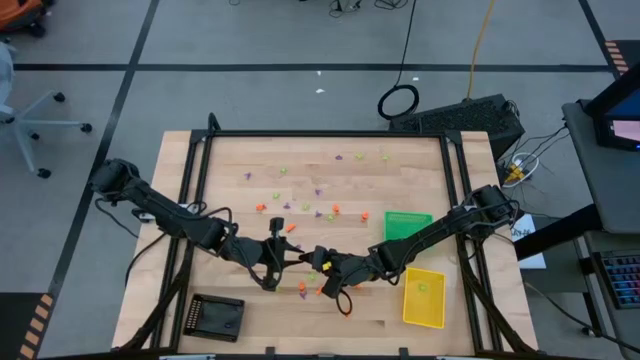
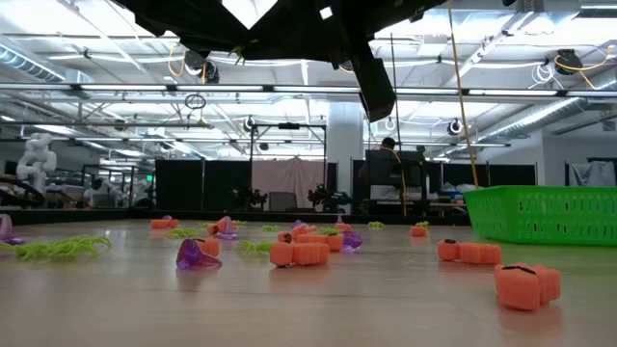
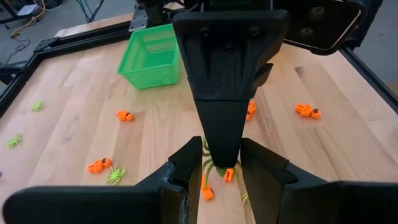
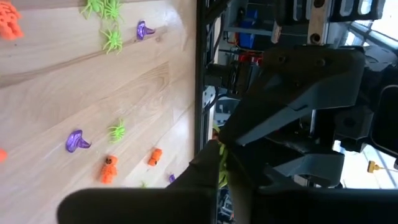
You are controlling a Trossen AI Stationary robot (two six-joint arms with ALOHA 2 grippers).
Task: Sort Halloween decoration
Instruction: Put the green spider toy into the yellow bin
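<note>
1. Most of the Halloween decoration (image 1: 318, 190) is not sorted yet. Orange, purple and green bits lie all over the table (image 1: 230, 160), from the middle out to 12 o'clock.
2. The green tray (image 1: 407, 224) at 3 o'clock looks empty. The yellow tray (image 1: 424, 297) at 4 o'clock has one small green bit inside. The black tray (image 1: 217, 317) is at 7 o'clock.
3. The right tool (image 4: 219, 163) is pinched tight on a lime green bit (image 4: 221, 167), just below the middle of the table.
4. The left tool (image 3: 214, 177) is partly open and still holds the same bit, right beside it.
5. So the job has only just begun.
</note>
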